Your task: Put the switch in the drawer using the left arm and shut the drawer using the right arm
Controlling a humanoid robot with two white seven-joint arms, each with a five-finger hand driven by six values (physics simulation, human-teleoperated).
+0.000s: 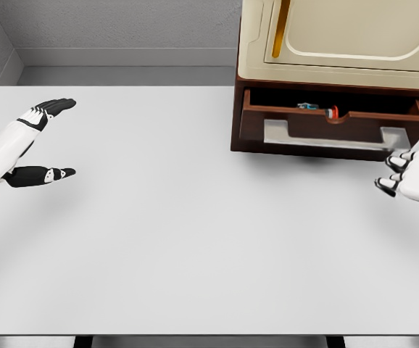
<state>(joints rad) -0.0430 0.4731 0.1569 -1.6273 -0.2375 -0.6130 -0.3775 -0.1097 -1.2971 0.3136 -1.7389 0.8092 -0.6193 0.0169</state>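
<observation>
A brown drawer [325, 125] stands pulled out from the base of a cream cabinet [340, 36] at the table's back right. Inside it lies the switch [318, 109], a small blue and red piece, only partly seen over the drawer front. My left hand [46, 141] hovers at the far left of the table, fingers spread and empty, far from the drawer. My right hand [398, 174] is at the right edge, just below and in front of the drawer's right corner, fingers loosely curled and holding nothing.
The white table [180, 232] spreads across the view, with a grey wall behind it. The cabinet's cream door with an orange handle [283, 22] overhangs the drawer.
</observation>
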